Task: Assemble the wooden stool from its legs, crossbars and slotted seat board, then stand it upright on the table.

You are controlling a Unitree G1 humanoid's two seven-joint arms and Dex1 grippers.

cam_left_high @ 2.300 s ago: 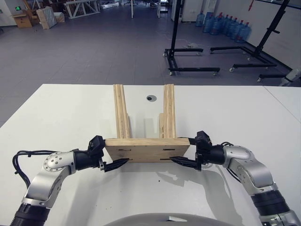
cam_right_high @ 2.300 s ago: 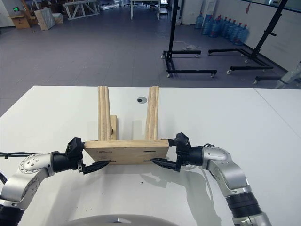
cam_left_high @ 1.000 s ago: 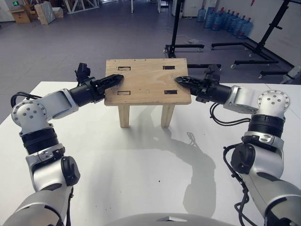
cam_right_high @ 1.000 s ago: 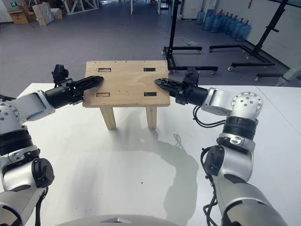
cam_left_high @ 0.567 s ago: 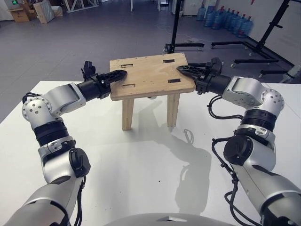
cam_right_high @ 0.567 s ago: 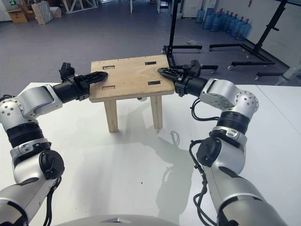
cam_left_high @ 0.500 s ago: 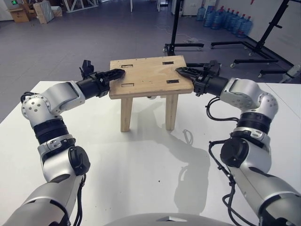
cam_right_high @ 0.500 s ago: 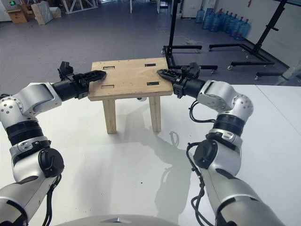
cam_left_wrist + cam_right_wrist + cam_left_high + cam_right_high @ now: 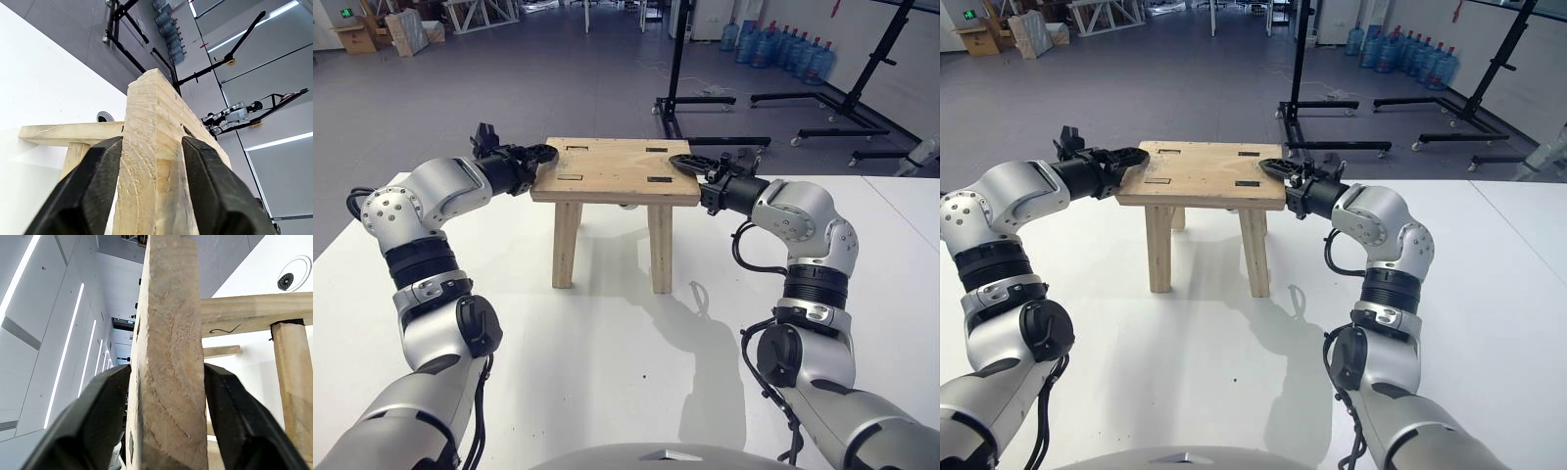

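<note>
Wooden stool (image 9: 612, 172) assembled, upright, seat level, at 12 o'clock from table centre. Can't tell if the leg feet actually touch the white table (image 9: 607, 392). Left gripper (image 9: 544, 153) clamped on the seat's 9 o'clock edge, right gripper (image 9: 682, 162) clamped on its 3 o'clock edge. Grommet hole (image 9: 104, 116) in the tabletop just behind the stool. Black wheeled racks (image 9: 710, 100) on the floor at 1 o'clock.

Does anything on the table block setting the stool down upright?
Nothing visible does. The pale wooden stool appears to rest legs-down on the white table, with the left gripper and right gripper clamping its seat edges.
</note>
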